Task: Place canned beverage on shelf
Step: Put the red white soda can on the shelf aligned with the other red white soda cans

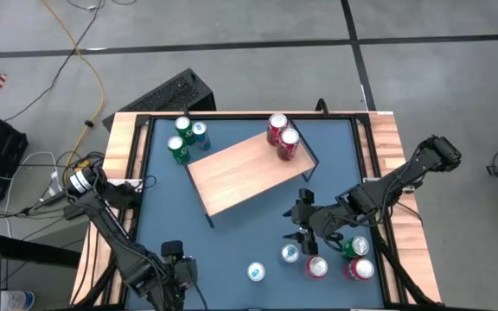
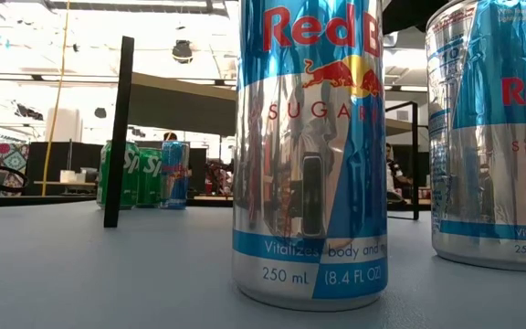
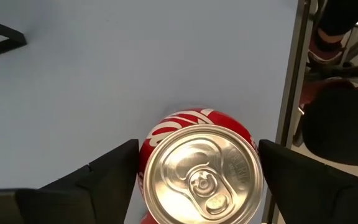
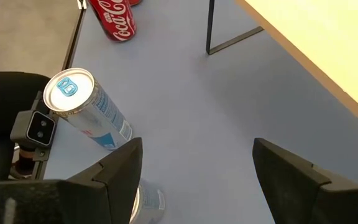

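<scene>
A red cola can (image 3: 197, 180) stands upright on the blue tabletop near its near left corner, and also shows in the right wrist view (image 4: 114, 18). My left gripper (image 3: 197, 146) is open above it, pointing down, one finger on each side of the can's top; I see no touch. In the high view that gripper (image 1: 175, 275) hides the can. The wooden shelf (image 1: 245, 173) stands mid-table on black legs, with two red cans (image 1: 282, 138) on its far right end. My right gripper (image 1: 301, 226) hovers open off the shelf's near right corner, nothing between its fingers (image 4: 197, 146).
Two slim silver-blue cans (image 1: 256, 272) (image 1: 290, 253) stand near the front edge, large in the low view (image 2: 310, 151). Beside them are red cans (image 1: 316, 266) (image 1: 361, 269) and a green one (image 1: 353, 246). Green and blue cans (image 1: 184, 138) stand at the far left.
</scene>
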`<action>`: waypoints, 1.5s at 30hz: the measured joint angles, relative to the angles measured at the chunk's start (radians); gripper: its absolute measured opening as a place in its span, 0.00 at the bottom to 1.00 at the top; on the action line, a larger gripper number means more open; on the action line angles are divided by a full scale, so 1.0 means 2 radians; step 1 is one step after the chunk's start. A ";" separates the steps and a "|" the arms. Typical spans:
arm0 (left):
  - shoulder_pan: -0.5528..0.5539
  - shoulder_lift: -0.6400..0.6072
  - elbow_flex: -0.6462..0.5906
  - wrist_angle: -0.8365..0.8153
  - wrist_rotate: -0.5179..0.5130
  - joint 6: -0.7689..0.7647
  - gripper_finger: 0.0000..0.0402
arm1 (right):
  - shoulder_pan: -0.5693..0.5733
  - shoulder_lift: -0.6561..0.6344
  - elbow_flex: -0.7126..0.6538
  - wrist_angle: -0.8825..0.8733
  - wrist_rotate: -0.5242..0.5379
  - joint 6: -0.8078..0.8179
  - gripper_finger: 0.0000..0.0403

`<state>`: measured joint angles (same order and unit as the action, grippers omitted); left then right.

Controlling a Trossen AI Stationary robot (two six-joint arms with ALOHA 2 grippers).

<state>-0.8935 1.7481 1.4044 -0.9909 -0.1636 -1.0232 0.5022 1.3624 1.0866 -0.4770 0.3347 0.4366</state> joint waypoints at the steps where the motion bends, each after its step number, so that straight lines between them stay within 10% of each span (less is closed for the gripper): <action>1: -0.001 0.000 0.000 -0.004 0.003 -0.001 0.72 | 0.000 0.000 0.000 0.000 0.000 0.000 0.72; 11: -0.001 0.000 0.005 0.001 -0.004 0.075 0.67 | 0.000 -0.001 0.000 0.006 0.000 -0.012 0.72; 45: 0.229 -0.020 0.149 -0.005 0.000 0.741 0.67 | -0.002 -0.057 0.000 0.055 0.002 -0.110 0.72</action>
<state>-0.4349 1.7088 1.7026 -1.0004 -0.1634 0.4596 0.4980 1.2476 1.0874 -0.3661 0.3386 0.2176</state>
